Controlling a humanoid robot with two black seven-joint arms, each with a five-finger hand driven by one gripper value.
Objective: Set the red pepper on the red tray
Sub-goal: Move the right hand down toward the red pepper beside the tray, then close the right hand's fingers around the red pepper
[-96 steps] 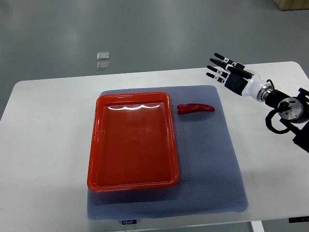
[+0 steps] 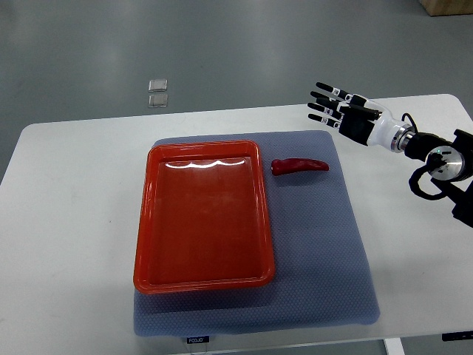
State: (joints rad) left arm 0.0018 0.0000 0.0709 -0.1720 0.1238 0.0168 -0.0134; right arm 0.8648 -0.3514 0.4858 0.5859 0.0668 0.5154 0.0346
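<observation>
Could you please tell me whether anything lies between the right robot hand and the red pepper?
Nothing visible does: only bare blue-grey mat lies between the open right robot hand and the red pepper.

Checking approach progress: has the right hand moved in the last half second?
Yes. The right hand has shifted slightly left and up in the picture, closing toward the pepper, which lies unmoved on the mat beside the tray.

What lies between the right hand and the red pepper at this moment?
Nothing stands between them. In the top view, only bare blue-grey mat and a strip of white table separate the open right hand from the red pepper.
</observation>
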